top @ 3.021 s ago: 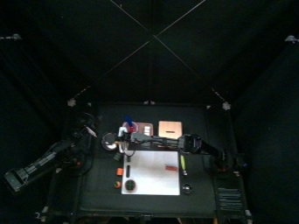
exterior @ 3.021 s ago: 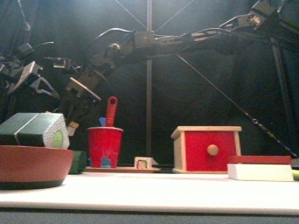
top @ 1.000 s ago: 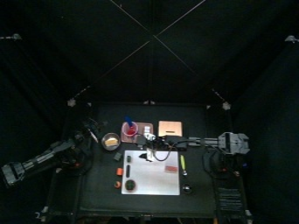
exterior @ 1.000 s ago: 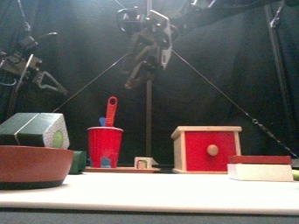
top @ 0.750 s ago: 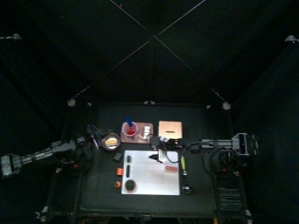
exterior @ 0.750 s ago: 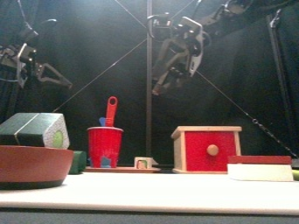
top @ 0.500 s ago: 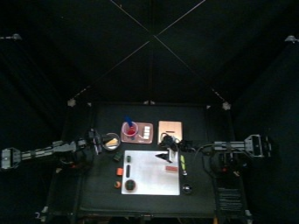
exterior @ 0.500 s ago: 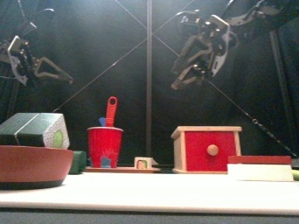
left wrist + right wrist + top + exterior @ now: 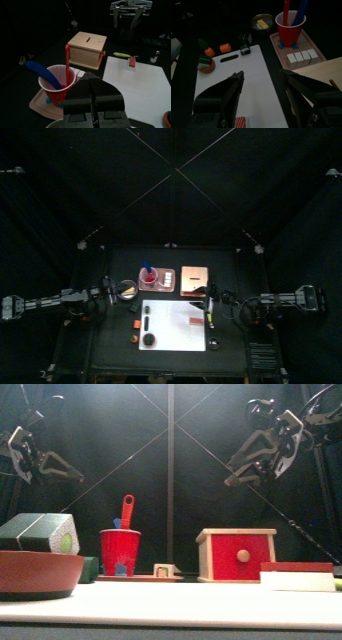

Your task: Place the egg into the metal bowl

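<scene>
Lying well ahead of the right gripper (image 9: 264,87), beyond the white board (image 9: 244,75), the metal bowl (image 9: 270,18) is seen with a pale yellow piece, judged to be the egg (image 9: 262,23), already inside it. The right jaws are spread wide and empty. The left gripper (image 9: 99,102), pressed shut on nothing, is held nearer the bowl.

The small round metal bowl (image 9: 262,22) sits upright, shiny, with a yellowish egg (image 9: 262,23) lying inside it. Both lie well apart from the right tool (image 9: 262,82), beyond its wide-spread jaws.
</scene>
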